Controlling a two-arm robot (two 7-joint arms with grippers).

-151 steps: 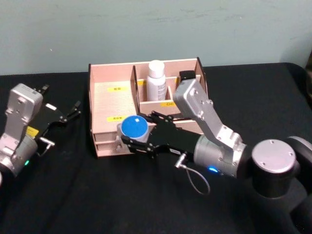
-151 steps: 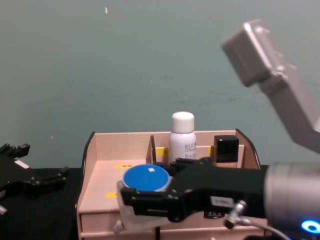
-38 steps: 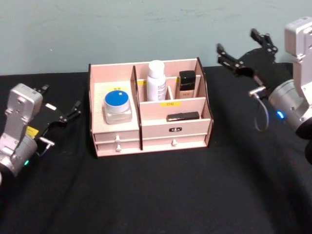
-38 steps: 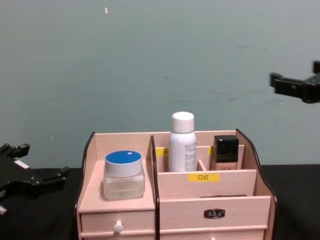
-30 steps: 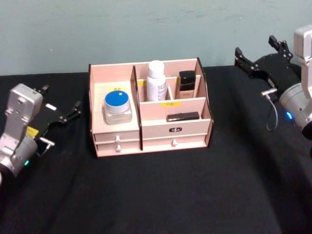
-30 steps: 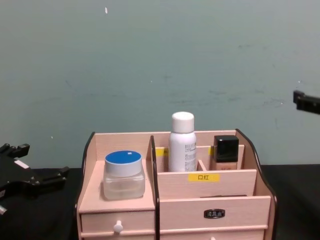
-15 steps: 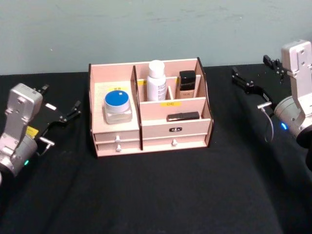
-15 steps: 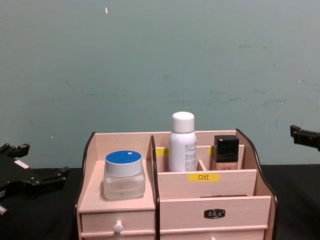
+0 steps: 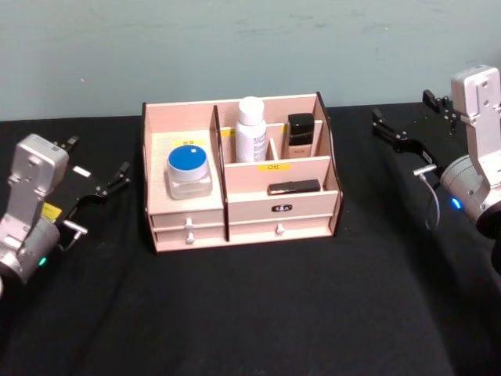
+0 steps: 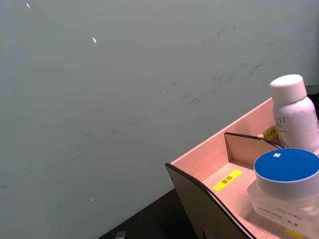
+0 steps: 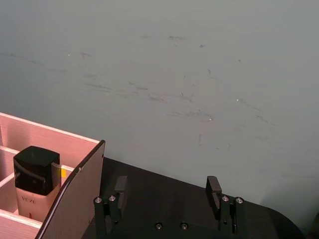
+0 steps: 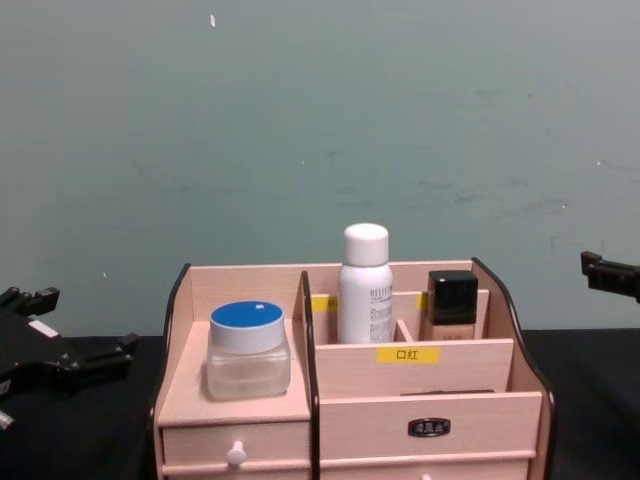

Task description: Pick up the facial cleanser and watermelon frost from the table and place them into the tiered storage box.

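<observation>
Both task things already stand in the tiered storage box (image 9: 239, 211): the watermelon frost (image 9: 188, 171) on its left shelf, the facial cleanser (image 9: 250, 130) in a back compartment. Little can go wrong, unless an arm sweeps back and knocks them. The left gripper (image 9: 98, 182) and right gripper (image 9: 409, 124) wait apart, empty, above the worktop (image 9: 258, 313). The beige bottle (image 11: 33, 189) reads "VEZE".

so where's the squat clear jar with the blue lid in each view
Head view: the squat clear jar with the round blue lid sits on the left shelf of the light wooden tiered organiser.
Chest view: same shelf, left of the divider.
Left wrist view: large at the lower right corner.
Right wrist view: not in it.
Shared landmark: the tall white cylindrical bottle, just beyond the divider beside the jar.
</observation>
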